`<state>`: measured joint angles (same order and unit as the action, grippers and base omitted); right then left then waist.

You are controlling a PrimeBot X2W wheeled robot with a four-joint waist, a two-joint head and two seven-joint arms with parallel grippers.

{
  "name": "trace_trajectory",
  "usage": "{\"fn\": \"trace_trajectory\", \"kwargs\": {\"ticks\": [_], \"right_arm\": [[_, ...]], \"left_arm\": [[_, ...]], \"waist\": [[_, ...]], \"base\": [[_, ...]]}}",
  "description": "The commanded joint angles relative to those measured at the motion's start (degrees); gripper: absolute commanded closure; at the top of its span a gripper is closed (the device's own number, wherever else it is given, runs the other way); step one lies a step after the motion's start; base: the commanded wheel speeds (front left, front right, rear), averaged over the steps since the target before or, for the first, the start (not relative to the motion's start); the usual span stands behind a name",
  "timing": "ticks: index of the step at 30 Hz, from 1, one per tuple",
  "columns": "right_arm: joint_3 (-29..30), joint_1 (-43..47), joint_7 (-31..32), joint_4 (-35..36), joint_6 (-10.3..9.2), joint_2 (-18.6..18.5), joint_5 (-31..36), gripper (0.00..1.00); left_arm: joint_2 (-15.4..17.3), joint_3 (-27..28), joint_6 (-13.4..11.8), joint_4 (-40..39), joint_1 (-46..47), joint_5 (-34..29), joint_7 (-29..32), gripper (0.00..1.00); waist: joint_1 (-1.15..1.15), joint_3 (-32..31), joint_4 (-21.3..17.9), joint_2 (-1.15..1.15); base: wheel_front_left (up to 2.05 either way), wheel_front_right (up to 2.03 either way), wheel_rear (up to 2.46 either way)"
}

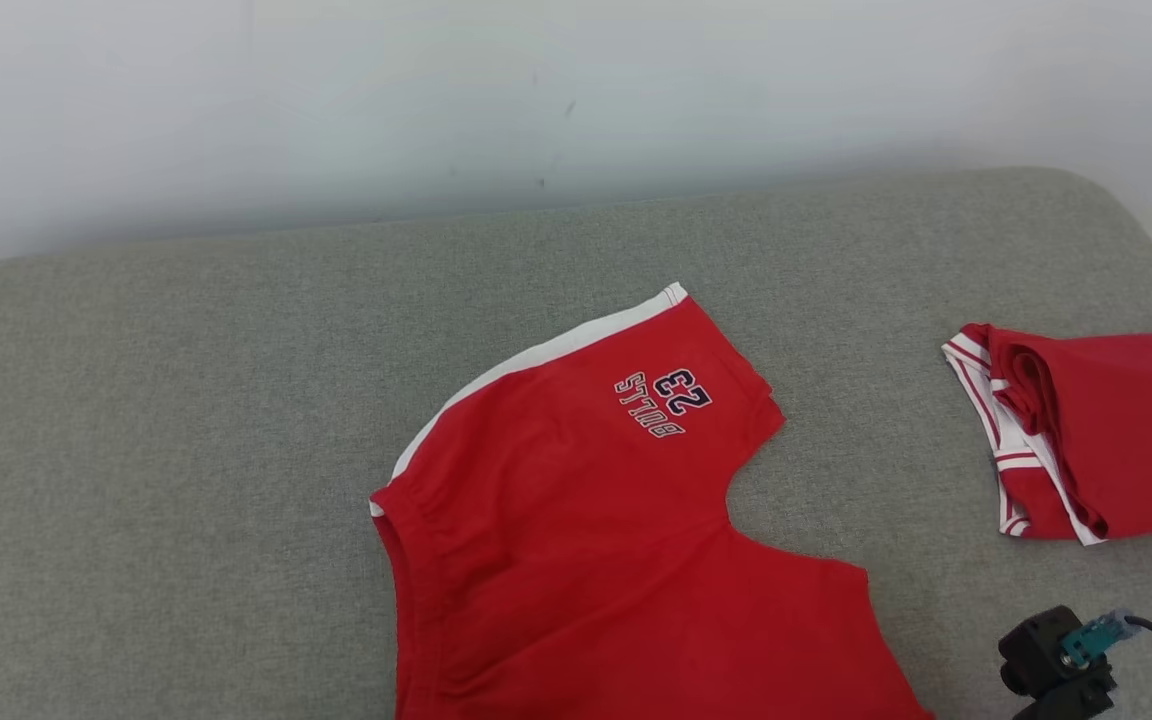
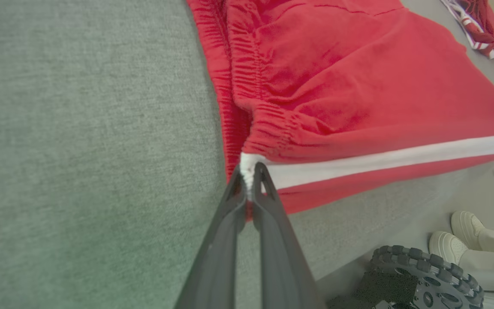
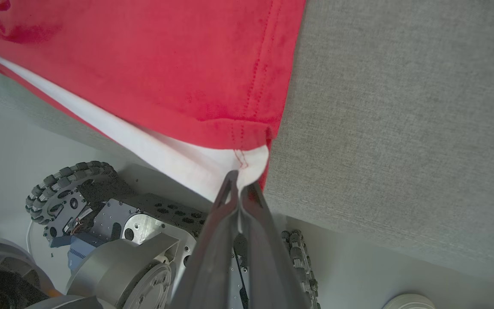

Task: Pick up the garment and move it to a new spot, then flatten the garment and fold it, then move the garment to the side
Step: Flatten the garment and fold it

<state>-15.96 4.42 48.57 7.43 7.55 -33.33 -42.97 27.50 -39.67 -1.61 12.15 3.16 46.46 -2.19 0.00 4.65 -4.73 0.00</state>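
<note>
The left gripper [image 2: 250,172] fingers, pressed together, pinch the white-striped waistband corner of the red shorts [image 1: 586,520], the right gripper [image 3: 237,182] fingers likewise pinch its striped leg-hem corner, and the cloth spreads beyond both across the grey cushion [image 1: 186,400].

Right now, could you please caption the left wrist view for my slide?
Left end effector pinching the red shorts by the white-striped waistband corner.

We see the shorts [image 1: 576,540] as soft, matt red cloth, with a smooth white cloth stripe [image 2: 384,159] and a puckered, gathered waistband [image 2: 268,128]. The cushion [image 1: 186,400] under them is grey woven fabric, coarse and matt. Our left gripper [image 2: 250,171] and right gripper [image 3: 239,182] look like dark, smooth, dull plastic. The base plate [image 3: 144,227] is bare satin metal, and the wheel [image 2: 423,264] has black ribbed rubber rollers.
</note>
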Motion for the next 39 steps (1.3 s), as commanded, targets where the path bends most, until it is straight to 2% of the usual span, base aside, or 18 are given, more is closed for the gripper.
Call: {"fn": "trace_trajectory", "kwargs": {"ticks": [1, 4, 7, 12, 14, 17, 19, 20, 22, 27, 39], "right_arm": [[1.6, 1.7, 1.6, 1.1, -0.15, 0.7, 0.8, 1.00], [5.7, 5.5, 6.9, 5.6, -0.15, 3.1, 2.5, 1.00], [8.4, 5.5, 8.1, 10.7, -0.15, 5.1, 4.5, 1.00], [8.9, 0.4, 4.6, 14.6, -0.15, 6.3, 6.4, 1.00], [8.2, -3.3, 1.6, 14.1, -0.15, 5.9, 6.1, 1.00], [6.3, -9.0, -2.5, 11.1, -0.15, 3.4, 6.7, 1.00], [4.5, -13.3, -5.7, 8.5, -0.15, 3.5, 5.4, 1.00], [3.3, -18.2, -9.1, 5.0, -0.15, 4.6, 3.5, 1.00], [1.7, -22.7, -11.4, 0.6, -0.15, 4.4, 2.5, 1.00], [-2.7, -31.2, -14.4, -7.6, -0.15, 4.3, 1.4, 1.00], [-12.1, -49.8, -23.9, -26.3, -0.15, 4.5, 3.8, 1.00]], "left_arm": [[0.8, 0.1, -0.6, -0.9, -1.2, 0.5, 0.7, 1.00], [1.9, 0.2, -1.5, -4.0, -2.2, 1.2, 2.1, 1.00], [1.7, 1.1, -1.3, -7.2, -2.6, 2.0, 1.1, 1.00], [0.4, 2.8, 0.0, -10.6, -0.5, 3.7, -1.0, 1.00], [-0.1, 3.6, -0.4, -11.2, 0.7, 3.4, -1.9, 1.00], [-1.4, 3.4, -0.5, -12.0, 2.9, 3.0, -1.4, 1.00], [-2.1, 3.4, -0.6, -12.2, 4.6, 3.1, -1.0, 1.00], [-3.0, 4.0, -1.3, -12.2, 6.1, 3.2, -1.0, 1.00], [-3.5, 4.7, -2.3, -11.5, 8.1, 2.6, -1.2, 1.00], [-5.5, 5.7, -4.3, -9.5, 11.8, 2.4, -0.9, 1.00], [-11.4, 7.1, -6.4, -1.8, 24.0, 0.8, -2.1, 1.00]], "waist": [[0.00, 0.1, 0.3, 0.00], [0.00, 0.2, 0.7, 0.00], [0.00, 0.4, 1.0, 0.00], [0.00, 0.7, 1.7, 0.00], [0.00, 1.1, 1.9, 0.00], [0.00, 2.1, 2.4, 0.00], [0.00, 2.8, 2.8, 0.00], [0.00, 3.8, 2.7, 0.00], [0.00, 4.9, 3.0, 0.00], [0.00, 7.1, 4.2, 0.00], [0.00, 13.8, 8.1, 0.00]], "base": [[0.00, 0.00, 0.00], [0.00, 0.00, 0.00], [0.00, 0.00, 0.00], [0.00, 0.00, 0.00], [0.00, 0.00, 0.00], [0.00, 0.00, 0.00], [0.00, 0.00, 0.00], [0.00, 0.00, 0.00], [0.00, 0.00, 0.00], [0.00, 0.00, 0.00], [0.00, 0.00, 0.00]]}}
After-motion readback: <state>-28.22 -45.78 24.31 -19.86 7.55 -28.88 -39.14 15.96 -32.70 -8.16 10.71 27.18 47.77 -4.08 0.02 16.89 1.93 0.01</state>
